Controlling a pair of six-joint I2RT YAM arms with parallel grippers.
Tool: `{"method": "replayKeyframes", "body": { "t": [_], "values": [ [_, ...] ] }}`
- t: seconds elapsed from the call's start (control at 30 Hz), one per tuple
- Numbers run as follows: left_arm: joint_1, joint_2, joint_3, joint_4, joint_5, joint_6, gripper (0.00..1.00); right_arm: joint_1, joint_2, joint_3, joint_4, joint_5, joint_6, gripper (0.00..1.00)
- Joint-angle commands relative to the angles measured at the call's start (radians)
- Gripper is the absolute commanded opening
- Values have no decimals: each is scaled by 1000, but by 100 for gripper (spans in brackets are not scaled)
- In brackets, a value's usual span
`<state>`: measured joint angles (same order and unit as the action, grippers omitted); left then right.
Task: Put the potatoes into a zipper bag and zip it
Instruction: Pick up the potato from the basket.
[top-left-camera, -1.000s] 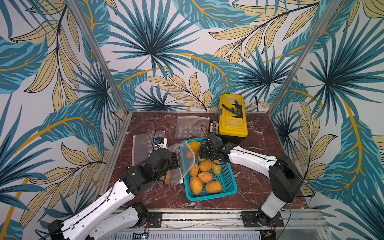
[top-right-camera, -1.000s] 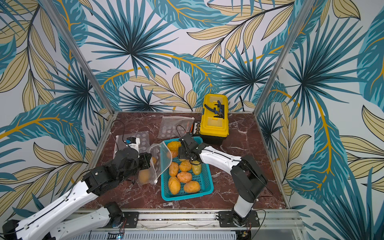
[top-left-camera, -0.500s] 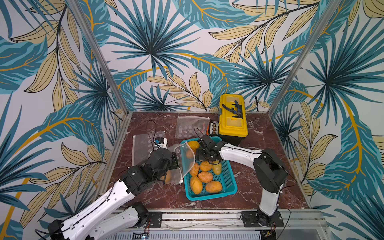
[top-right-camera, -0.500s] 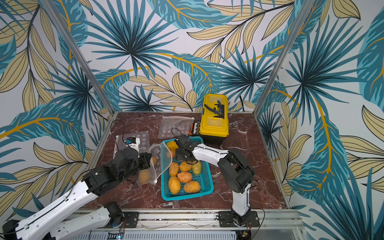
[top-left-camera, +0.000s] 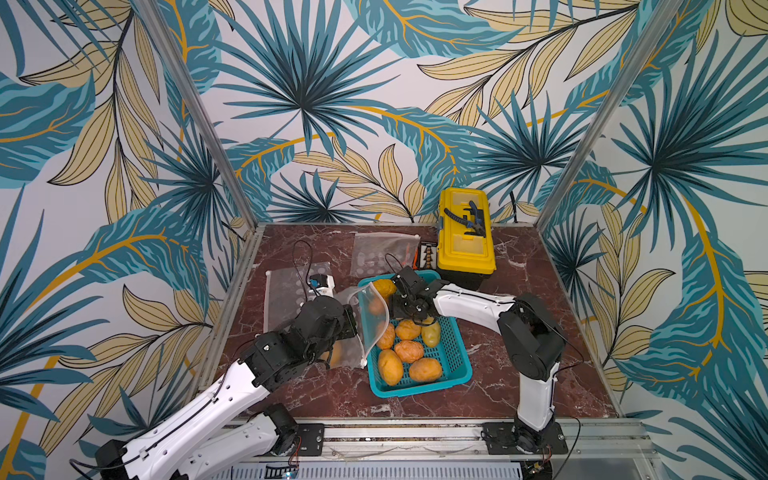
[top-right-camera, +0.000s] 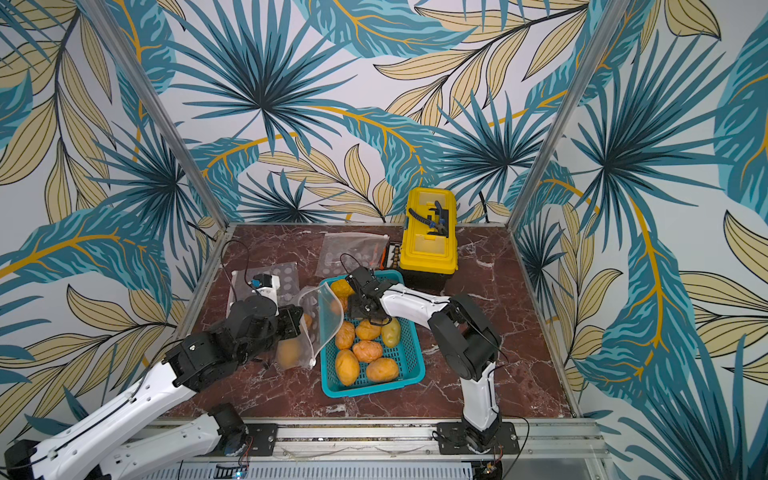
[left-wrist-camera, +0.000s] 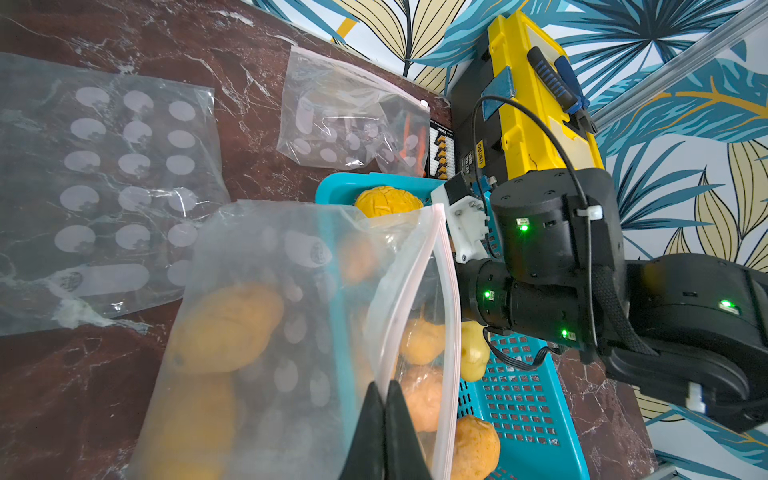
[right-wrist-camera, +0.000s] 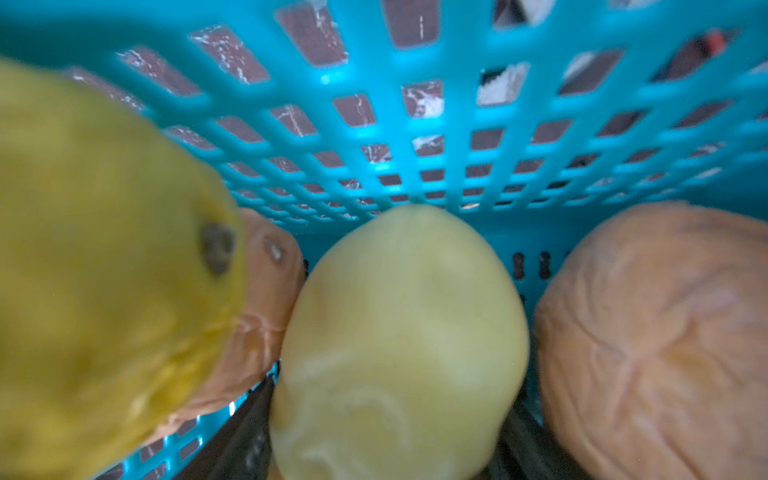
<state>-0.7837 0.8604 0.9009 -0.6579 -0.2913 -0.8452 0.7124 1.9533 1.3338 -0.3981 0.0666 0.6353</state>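
The clear zipper bag (top-left-camera: 365, 316) stands open beside the teal basket (top-left-camera: 419, 388). My left gripper (left-wrist-camera: 384, 390) is shut on the bag's near rim. Two potatoes (left-wrist-camera: 224, 328) lie inside the bag. Several more potatoes (top-left-camera: 409, 351) lie in the basket in both top views. My right gripper (top-left-camera: 415, 318) reaches down into the far half of the basket. In the right wrist view its dark fingers (right-wrist-camera: 253, 419) press both sides of a pale yellow potato (right-wrist-camera: 399, 332), which still rests on the basket floor between two others.
A yellow toolbox (top-left-camera: 465, 245) stands behind the basket at the back, with a small black bit case (top-left-camera: 428, 255) beside it. Two spare clear bags lie flat on the marble, one at the far left (top-left-camera: 286, 291) and one at the back (top-left-camera: 382, 253). Patterned walls enclose three sides.
My right gripper has shifted left across the far end of the basket and settled low around the pale potato. The left arm and the bag have stayed put.
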Motion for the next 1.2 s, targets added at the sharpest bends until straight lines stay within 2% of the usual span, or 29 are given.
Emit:
{"method": "replayKeyframes", "body": {
  "t": [0.0, 0.5, 0.77, 1.03, 1.17],
  "values": [
    [3, -18, -8, 21, -7, 2, 0, 2, 35, -6, -20, -44, -7, 66],
    [3, -19, -8, 19, -5, 1, 0, 1, -112, -66, -5, 1, -5, 37],
    [3, -17, -7, 20, 0, 1, 0, 2, -219, -90, -35, 27, -22, 33],
    [3, -11, -5, 20, 7, 5, 0, 22, -517, -241, 10, 47, -58, 32],
    [3, -11, -4, 20, 7, 6, 0, 84, -655, -260, 18, 93, -87, 32]
  ]
}}
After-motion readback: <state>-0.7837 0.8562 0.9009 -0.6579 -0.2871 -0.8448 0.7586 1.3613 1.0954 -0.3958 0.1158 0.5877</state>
